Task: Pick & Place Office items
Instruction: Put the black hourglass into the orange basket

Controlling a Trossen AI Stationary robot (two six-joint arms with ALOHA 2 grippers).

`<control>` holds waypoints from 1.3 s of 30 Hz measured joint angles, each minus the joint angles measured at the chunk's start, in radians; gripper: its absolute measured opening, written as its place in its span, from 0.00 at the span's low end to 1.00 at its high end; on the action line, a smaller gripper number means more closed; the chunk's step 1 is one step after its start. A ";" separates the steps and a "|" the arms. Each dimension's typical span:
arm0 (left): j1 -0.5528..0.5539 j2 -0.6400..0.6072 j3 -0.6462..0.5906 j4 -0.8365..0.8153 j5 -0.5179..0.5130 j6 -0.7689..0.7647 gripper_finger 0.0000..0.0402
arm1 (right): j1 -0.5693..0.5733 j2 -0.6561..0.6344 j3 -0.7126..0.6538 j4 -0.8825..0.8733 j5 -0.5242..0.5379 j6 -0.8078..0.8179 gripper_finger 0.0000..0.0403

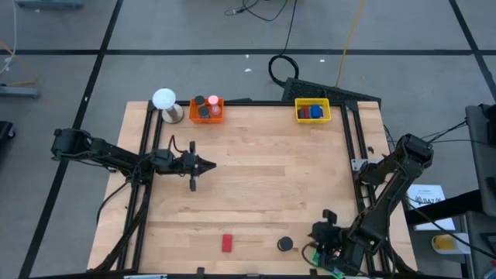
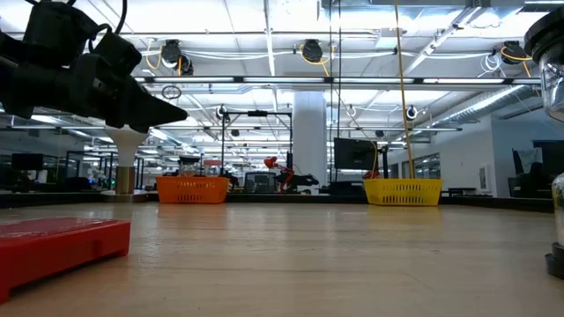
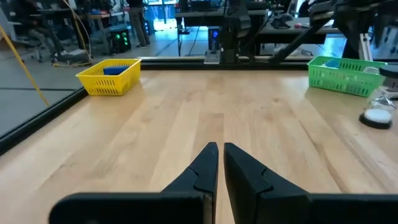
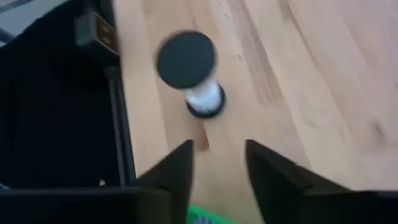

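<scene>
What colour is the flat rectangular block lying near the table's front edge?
Red. The flat rectangular block shows best in the high view, left of the black round disc.

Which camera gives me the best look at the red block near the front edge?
The high view: the red block shows whole on bare wood, left of the black disc. The low view shows only its near side, cut off by the picture's edge. Neither wrist view shows it.

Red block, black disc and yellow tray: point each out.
red block (image 1: 227, 243), high view, middle of its top face
black disc (image 1: 285, 244), high view, centre of its top
yellow tray (image 1: 299, 117), high view, its left rim
</scene>
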 joint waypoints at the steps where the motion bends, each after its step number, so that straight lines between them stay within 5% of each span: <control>1: -0.001 0.000 0.000 -0.002 -0.002 -0.001 0.08 | 0.000 0.004 0.000 0.023 0.014 -0.032 0.35; 9: -0.007 0.000 0.000 -0.005 -0.005 -0.001 0.08 | -0.008 0.081 0.000 0.173 0.082 -0.209 0.73; 17: -0.007 0.000 0.000 -0.006 -0.005 0.003 0.08 | -0.054 0.135 0.000 0.275 0.134 -0.350 0.87; 31: -0.007 0.000 0.000 -0.008 -0.005 0.003 0.08 | -0.141 0.267 -0.001 0.458 0.050 -0.541 0.78; 39: -0.007 0.000 0.000 -0.027 -0.006 -0.004 0.08 | -0.151 0.268 -0.001 0.466 0.016 -0.559 0.52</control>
